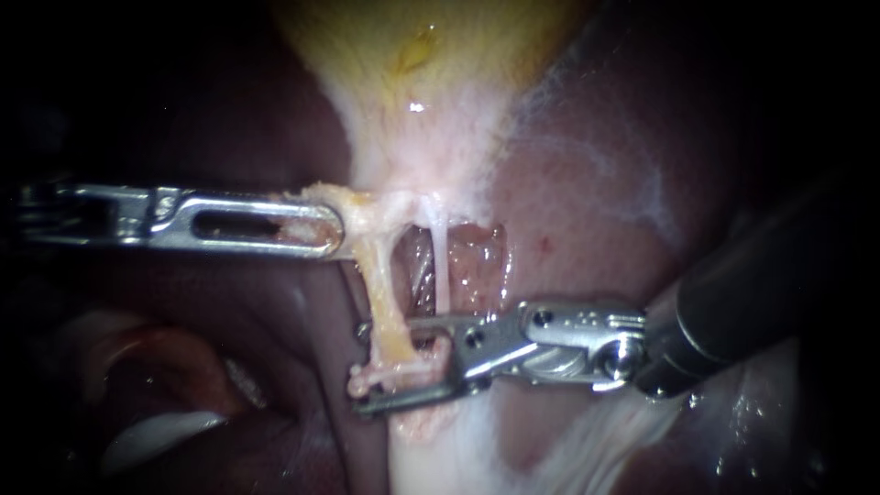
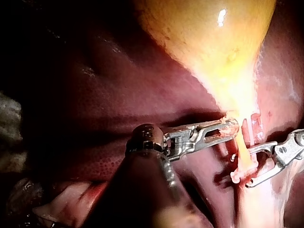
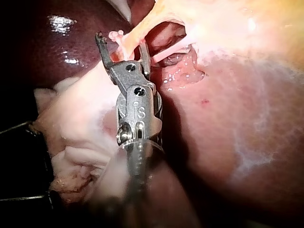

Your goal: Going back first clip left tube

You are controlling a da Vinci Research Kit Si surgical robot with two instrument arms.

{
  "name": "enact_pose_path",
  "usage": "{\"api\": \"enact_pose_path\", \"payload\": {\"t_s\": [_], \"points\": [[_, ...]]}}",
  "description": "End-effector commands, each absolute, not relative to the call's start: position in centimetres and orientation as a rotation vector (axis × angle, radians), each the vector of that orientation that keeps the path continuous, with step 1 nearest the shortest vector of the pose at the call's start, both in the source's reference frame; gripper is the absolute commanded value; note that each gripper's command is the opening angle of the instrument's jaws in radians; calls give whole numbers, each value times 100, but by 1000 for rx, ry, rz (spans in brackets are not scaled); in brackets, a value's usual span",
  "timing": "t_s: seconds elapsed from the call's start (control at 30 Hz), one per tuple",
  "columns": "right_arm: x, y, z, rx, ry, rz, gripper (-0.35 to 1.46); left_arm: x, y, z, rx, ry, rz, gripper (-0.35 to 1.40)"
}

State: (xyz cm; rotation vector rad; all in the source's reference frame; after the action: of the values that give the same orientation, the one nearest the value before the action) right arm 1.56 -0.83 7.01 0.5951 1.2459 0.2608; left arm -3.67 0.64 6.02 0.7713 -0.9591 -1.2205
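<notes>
Nearest, the right instrument (image 1: 367,367) has its tool apart astride the left tube (image 1: 390,307), where a pale clip (image 1: 394,373) sits low, free to back away, I judge, while the left instrument (image 1: 330,225), tool clamped on tissue (image 1: 316,194) below the gallbladder (image 1: 431,55), holds it taut leftward; the letters "is" can be read on the right instrument.

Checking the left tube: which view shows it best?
The endoscope view: the left tube shows whole, from the gallbladder down into the open jaws of the right instrument. The left wrist view shows it from farther off; the right wrist view, only the stretch by the jaws.
</notes>
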Motion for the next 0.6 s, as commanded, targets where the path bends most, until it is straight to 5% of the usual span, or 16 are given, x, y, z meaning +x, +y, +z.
{"api": "enact_pose_path", "payload": {"t_s": [0.03, 0.6], "points": [[154, -81, 700, 592, 1249, 250, 50, -367, 64, 602, 771, -959, -1221, -35], [46, -32, 660, 445, 1258, 184, 50, -366, 63, 601, 771, -959, -1221, -35]]}}
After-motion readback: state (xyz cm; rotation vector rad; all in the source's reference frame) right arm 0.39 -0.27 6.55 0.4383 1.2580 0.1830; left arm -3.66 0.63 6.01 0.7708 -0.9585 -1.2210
